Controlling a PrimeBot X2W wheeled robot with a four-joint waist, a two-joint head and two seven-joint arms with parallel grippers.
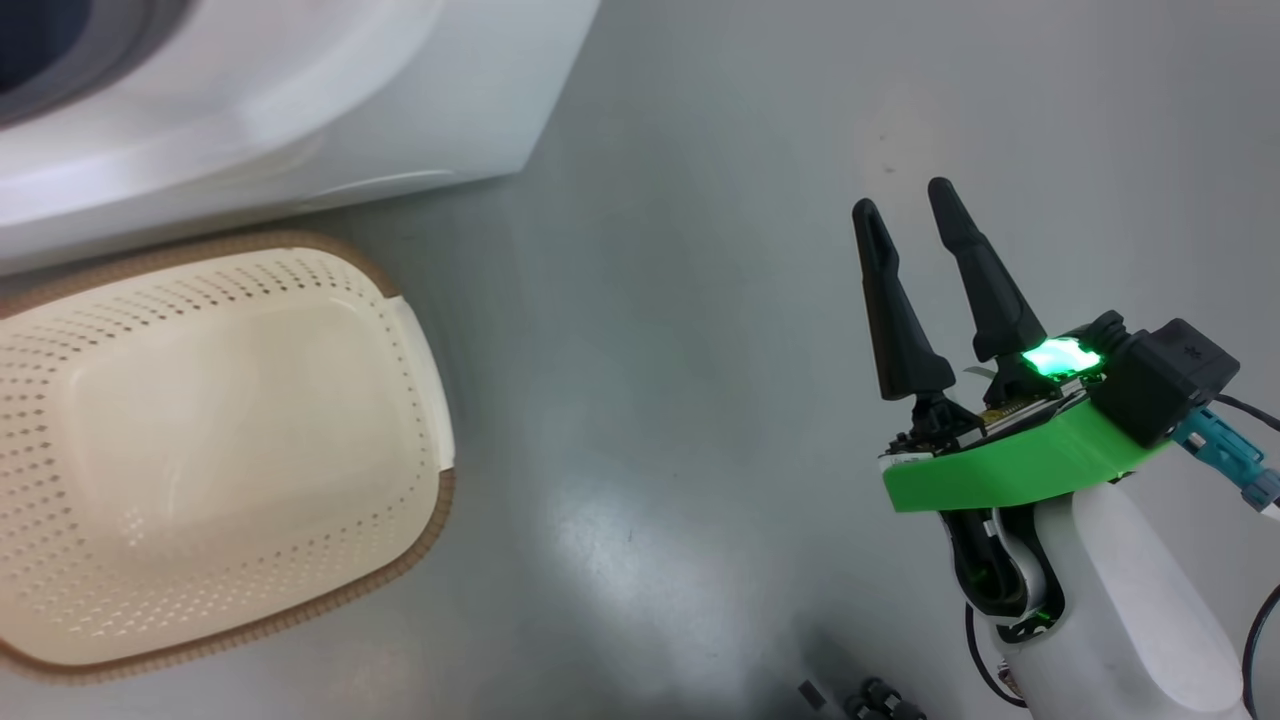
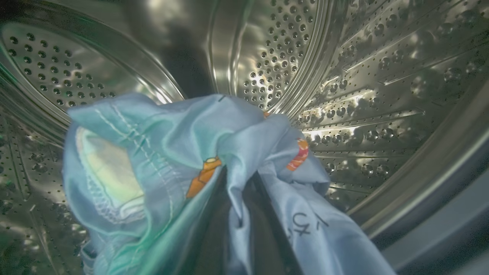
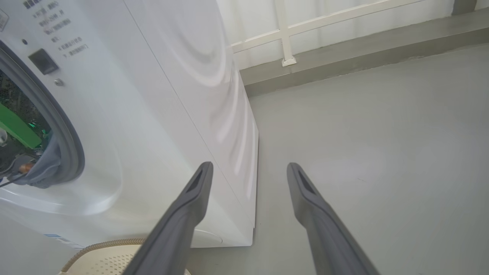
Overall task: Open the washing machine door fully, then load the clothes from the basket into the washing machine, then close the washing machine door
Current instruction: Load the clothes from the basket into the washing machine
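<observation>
the basket [image 1: 200, 290] sits empty on the floor [image 1: 700, 400] by the washing machine [image 3: 172, 95]. the left gripper [image 2: 240, 198] is inside the drum [image 2: 363, 95], fingers [image 2: 263, 236] clenched on the clothes [image 2: 160, 152]; letting go and closing the door remain. the right gripper [image 1: 902, 195] hangs released over the floor.

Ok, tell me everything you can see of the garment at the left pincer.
The garment is soft light blue cloth with small orange printed figures, stitched seams and a pale inner patch. It is crumpled, bunched at the tips of the left pincer and draped over its dark fingers, inside the steel drum. Dark marks show on one fold.
</observation>
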